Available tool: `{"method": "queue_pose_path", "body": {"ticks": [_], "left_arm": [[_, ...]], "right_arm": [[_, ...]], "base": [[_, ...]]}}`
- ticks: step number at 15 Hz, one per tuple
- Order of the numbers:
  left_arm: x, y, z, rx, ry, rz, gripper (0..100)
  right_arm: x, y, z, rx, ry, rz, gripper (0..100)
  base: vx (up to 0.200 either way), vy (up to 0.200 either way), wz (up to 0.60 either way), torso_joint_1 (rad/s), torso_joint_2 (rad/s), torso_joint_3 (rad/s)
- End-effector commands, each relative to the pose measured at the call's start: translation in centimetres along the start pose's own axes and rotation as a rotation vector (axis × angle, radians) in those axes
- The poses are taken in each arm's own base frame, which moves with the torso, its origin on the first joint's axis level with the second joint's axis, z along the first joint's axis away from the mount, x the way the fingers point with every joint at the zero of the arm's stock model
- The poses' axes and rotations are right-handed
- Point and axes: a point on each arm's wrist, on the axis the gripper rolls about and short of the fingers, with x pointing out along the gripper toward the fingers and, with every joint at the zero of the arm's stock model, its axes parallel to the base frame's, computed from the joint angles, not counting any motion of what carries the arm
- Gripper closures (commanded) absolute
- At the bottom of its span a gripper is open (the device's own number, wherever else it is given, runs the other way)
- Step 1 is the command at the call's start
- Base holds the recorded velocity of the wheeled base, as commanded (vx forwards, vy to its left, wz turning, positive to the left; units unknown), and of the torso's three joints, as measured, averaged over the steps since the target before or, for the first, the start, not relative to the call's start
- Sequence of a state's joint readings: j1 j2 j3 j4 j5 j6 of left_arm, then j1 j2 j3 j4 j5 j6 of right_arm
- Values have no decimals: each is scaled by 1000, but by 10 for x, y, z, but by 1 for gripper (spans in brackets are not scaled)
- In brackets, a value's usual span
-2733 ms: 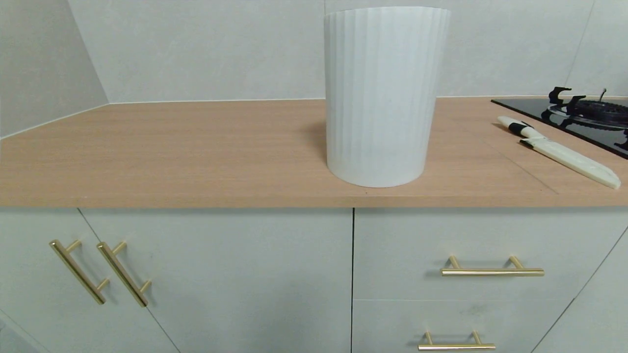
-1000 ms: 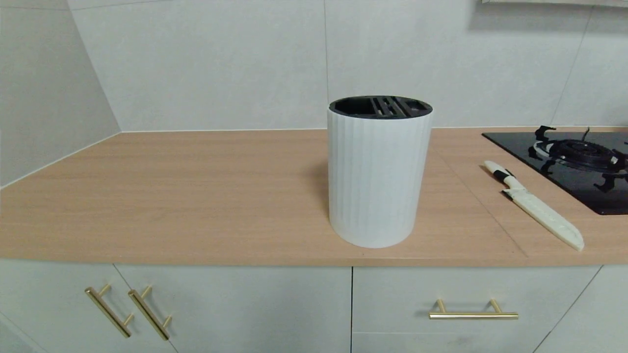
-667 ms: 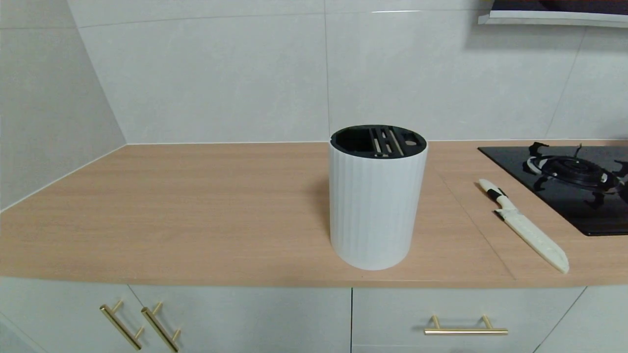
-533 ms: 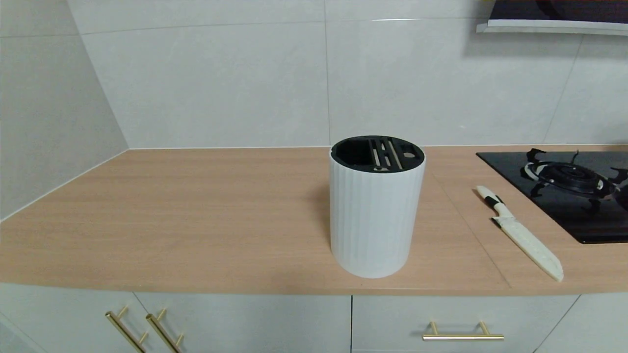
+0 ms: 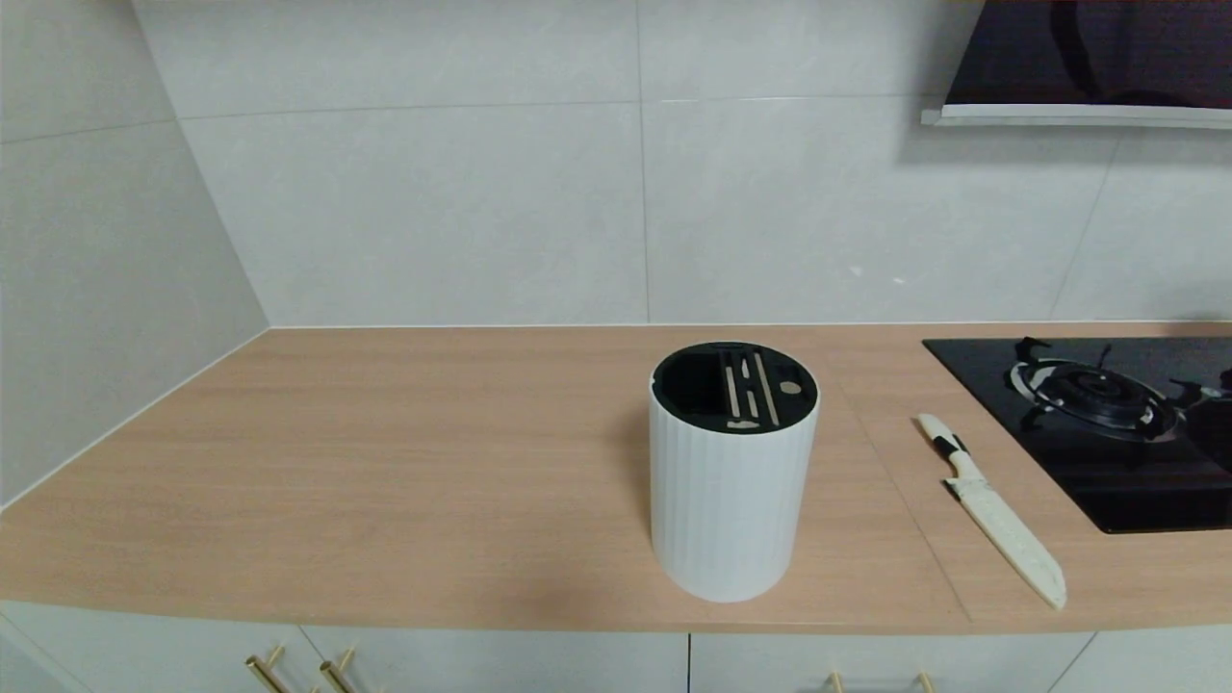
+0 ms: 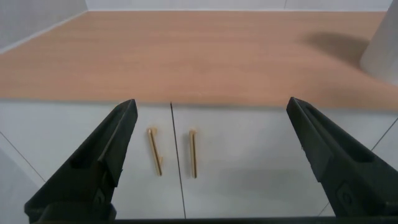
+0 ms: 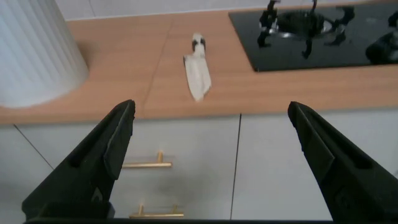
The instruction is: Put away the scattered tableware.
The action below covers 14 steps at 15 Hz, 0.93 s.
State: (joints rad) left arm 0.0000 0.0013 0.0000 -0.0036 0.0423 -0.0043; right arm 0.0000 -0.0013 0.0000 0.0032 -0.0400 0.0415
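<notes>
A white knife [image 5: 991,505] with a black band on its handle lies flat on the wooden counter [image 5: 433,462], right of a white ribbed holder [image 5: 731,481] whose black top has slots. In the right wrist view the knife [image 7: 197,67] lies ahead on the counter, beyond the cabinet front, with the holder [image 7: 34,53] off to one side. My right gripper [image 7: 211,162] is open, wide apart and holding nothing. My left gripper [image 6: 211,162] is open too, held in front of the cabinet doors, with the holder's edge [image 6: 382,43] far off.
A black gas hob [image 5: 1107,414] with a burner grate sits at the counter's right end, close to the knife. A range hood [image 5: 1088,67] hangs above it. Gold handles [image 6: 174,152] mark the cabinet doors, and a drawer handle [image 7: 146,165] sits below the counter.
The head camera has risen, so the whole picture has shifted down: the holder's slotted top has come into sight and the hood has appeared. Knife and holder lie where they were.
</notes>
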Motion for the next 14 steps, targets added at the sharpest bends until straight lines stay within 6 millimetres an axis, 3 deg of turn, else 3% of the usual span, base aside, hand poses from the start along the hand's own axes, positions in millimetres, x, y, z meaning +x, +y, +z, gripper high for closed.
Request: {"method": "queue_pose_path", "body": {"ticks": [1,10,14], "left_arm": [[0,0,0,0,-1,1,0],[0,0,0,0,-1,1,0],[0,0,0,0,-1,1,0]], "right_arm": [[0,0,0,0,1,0,0],[0,0,0,0,1,0,0],[0,0,0,0,1,-1,0]], "base": [[0,0,0,271,-559,-305],[0,0,0,256,-537,-286],[0,0,0,39,-83,-37]]}}
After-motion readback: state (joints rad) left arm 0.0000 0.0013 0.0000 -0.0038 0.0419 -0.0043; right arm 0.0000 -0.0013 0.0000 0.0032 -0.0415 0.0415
